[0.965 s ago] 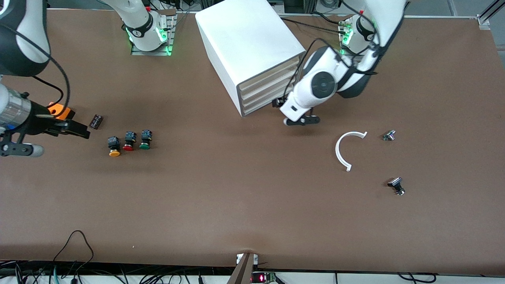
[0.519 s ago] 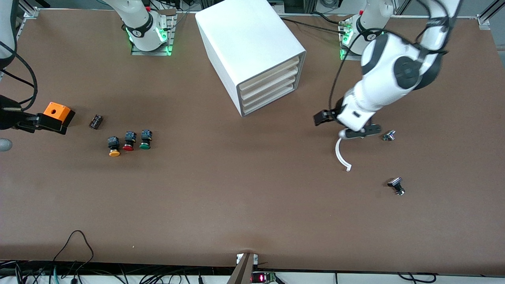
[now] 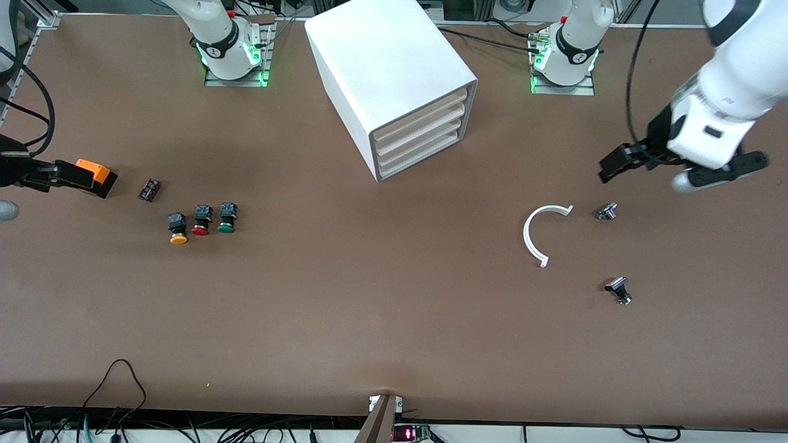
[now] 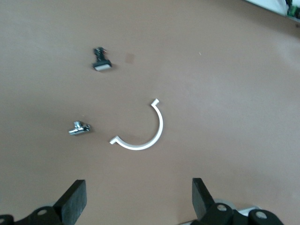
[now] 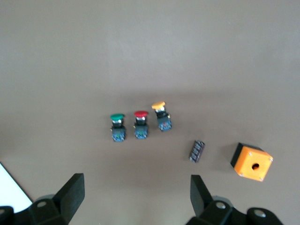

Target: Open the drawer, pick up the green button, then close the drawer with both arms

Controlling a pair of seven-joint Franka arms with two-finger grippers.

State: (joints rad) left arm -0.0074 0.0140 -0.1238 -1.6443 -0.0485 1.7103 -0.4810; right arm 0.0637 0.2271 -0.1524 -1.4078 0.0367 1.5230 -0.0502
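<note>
Brown matting covers the whole table point(image 3: 394, 320), and on it we see the big white cabinet point(image 3: 381, 67) standing between the two arm bases. Its four drawers all sit flush; the lowest drawer point(image 3: 422, 159) is shut. Our left arm point(image 3: 726, 104) hangs over the left arm's end of the table, well apart from the cabinet, and the right arm point(image 3: 12, 166) barely shows at the opposite edge. The left gripper point(image 3: 622, 163) hovers with its fingers point(image 4: 72, 204) spread wide and empty, over the white half-ring point(image 3: 542, 234) and two small metal fittings point(image 3: 607, 211). The right gripper point(image 3: 55, 173) is up over the orange box point(image 3: 93, 173), its fingers point(image 5: 70, 194) likewise parted with nothing between them. Below it lie a small dark block point(image 3: 149, 189) and three push buttons in a row: the yellow-capped one point(image 3: 178, 228), the red-capped one point(image 3: 201, 220), and the green button point(image 3: 227, 218) nearest the cabinet, out on the table rather than in any drawer.

We judge the opening step is still to be done. To do it well, we would bring the left gripper low and square to the bottom drawer's front, catch only that lip and not the one above, then pull straight along the slide so the light cabinet does not skid. Meanwhile the right gripper should come down over the green cap, keeping clear of the red neighbour just beside it.
</note>
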